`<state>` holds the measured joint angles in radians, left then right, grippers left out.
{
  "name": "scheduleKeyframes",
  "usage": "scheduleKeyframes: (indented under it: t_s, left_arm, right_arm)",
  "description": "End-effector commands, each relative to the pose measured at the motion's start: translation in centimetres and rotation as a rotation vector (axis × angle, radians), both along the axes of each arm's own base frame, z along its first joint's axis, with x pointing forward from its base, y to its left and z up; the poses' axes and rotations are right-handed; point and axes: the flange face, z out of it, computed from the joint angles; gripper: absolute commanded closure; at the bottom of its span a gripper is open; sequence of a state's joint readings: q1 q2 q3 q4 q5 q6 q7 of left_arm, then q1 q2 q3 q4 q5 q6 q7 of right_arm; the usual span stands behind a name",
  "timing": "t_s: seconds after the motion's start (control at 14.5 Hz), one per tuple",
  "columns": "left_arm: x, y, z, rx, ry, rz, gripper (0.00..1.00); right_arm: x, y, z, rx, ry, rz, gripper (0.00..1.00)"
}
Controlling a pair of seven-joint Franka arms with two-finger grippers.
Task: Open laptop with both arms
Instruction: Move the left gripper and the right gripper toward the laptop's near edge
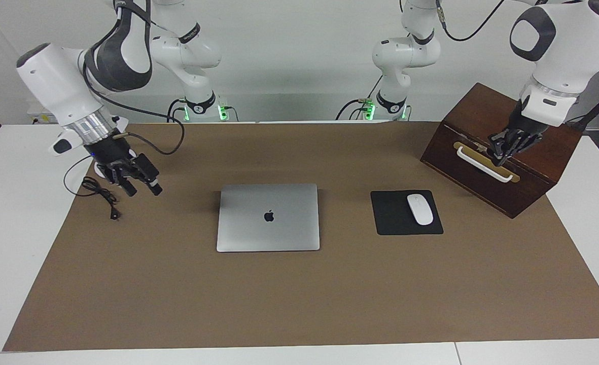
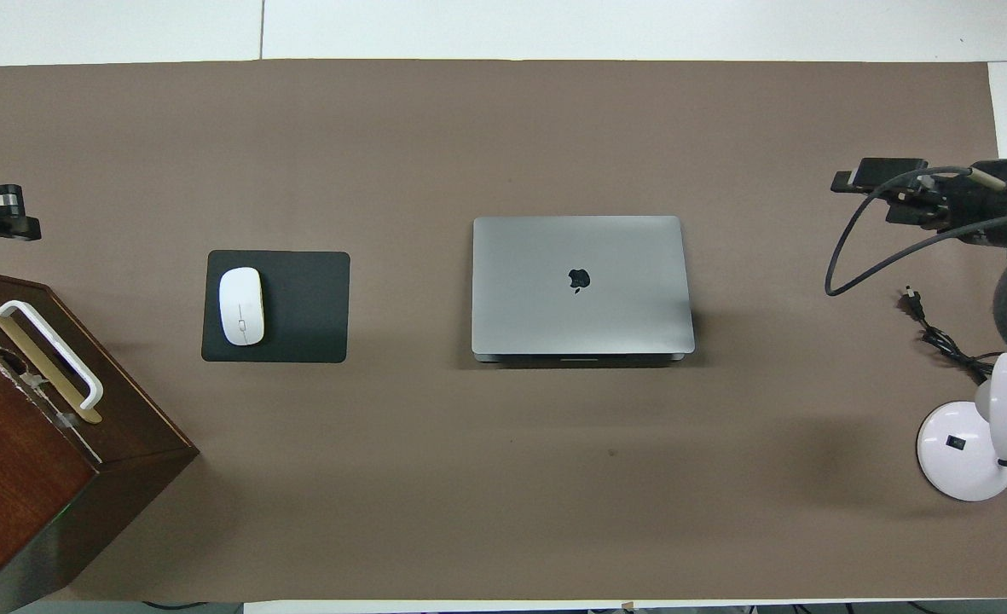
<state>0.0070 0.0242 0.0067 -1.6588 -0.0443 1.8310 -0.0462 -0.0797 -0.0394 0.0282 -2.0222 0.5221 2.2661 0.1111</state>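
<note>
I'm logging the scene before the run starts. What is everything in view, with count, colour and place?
laptop: one, silver-grey with a dark logo, lid closed, flat at the middle of the mat.
mouse pad: one, black, beside the laptop toward the left arm's end.
mouse: one, white, on the mouse pad.
wooden box: one, dark brown with a white handle, at the left arm's end.
desk lamp: one, white, at the right arm's end.
cable: one, black, on the mat by the lamp.
table mat: one, brown, covers the table.
left gripper: black, beside the box.
right gripper: black, over the mat beside the cable, fingers open.
</note>
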Motion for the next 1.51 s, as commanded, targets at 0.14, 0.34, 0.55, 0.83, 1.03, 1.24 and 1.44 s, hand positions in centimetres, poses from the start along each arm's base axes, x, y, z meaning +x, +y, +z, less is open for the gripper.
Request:
scheduleKeyframes:
  t_s: [0.14, 0.34, 0.55, 0.83, 1.03, 1.24, 1.44]
  left_arm:
    - [-1.5, -5.2, -0.8, 0.004, -0.048, -0.087, 1.0]
    - [-2.9, -9.6, -3.2, -0.008, -0.131, -0.152, 1.0]
    - [-6.5, -12.8, -7.4, -0.031, -0.243, -0.206, 1.0]
    - [-12.9, -16.3, -13.2, -0.063, -0.377, -0.286, 1.0]
    - [-16.6, -19.5, -17.7, -0.115, -0.47, -0.319, 1.0]
    - [-18.6, -21.7, -20.5, -0.154, -0.51, -0.34, 1.0]
    - [-19.4, -24.3, -23.0, -0.178, -0.551, -0.393, 1.0]
  right_arm:
    - [-8.0, 6.4, -4.3, 0.132, -0.06, -0.153, 0.0]
    - [-11.0, 9.2, -5.7, 0.233, -0.055, -0.218, 0.0]
    - [-12.7, 12.9, -7.2, 0.304, -0.035, -0.328, 0.0]
    - [-15.6, 17.6, -12.3, 0.3, 0.008, -0.41, 0.0]
    - [-17.0, 20.1, -15.8, 0.275, 0.052, -0.446, 0.0]
    - [-17.9, 21.1, -17.1, 0.269, 0.079, -0.438, 0.0]
    - [-17.8, 20.7, -18.0, 0.24, 0.069, -0.429, 0.0]
